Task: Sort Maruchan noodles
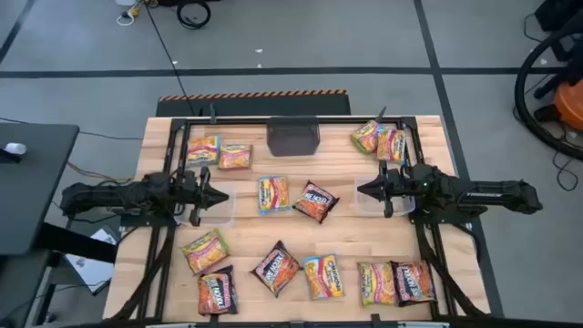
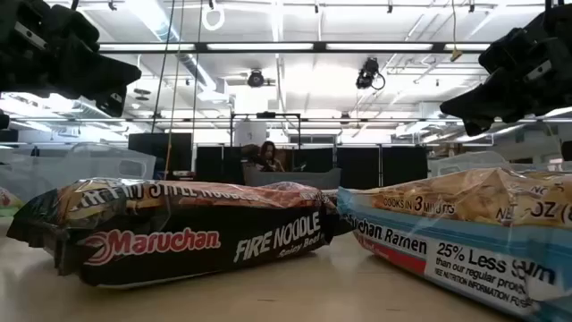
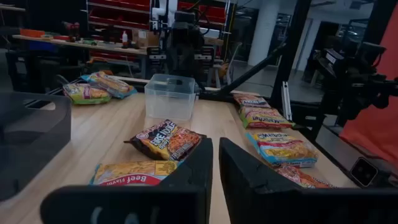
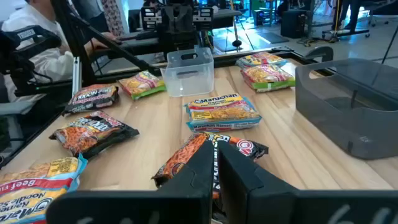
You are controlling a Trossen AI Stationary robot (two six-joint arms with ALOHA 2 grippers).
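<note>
My left gripper [image 1: 224,194] and right gripper [image 1: 361,189] hang clenched and empty above the wooden table [image 1: 346,239], facing each other. Between them lie a blue-labelled packet [image 1: 273,194] and a dark Fire Noodle packet [image 1: 315,201]; other Maruchan noodles [image 1: 319,275] lie scattered around.

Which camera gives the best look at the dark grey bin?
The right wrist view: the dark grey bin sits close, showing rim and inside. The high view shows it small from above; the left wrist view catches one corner; the low view misses it.
</note>
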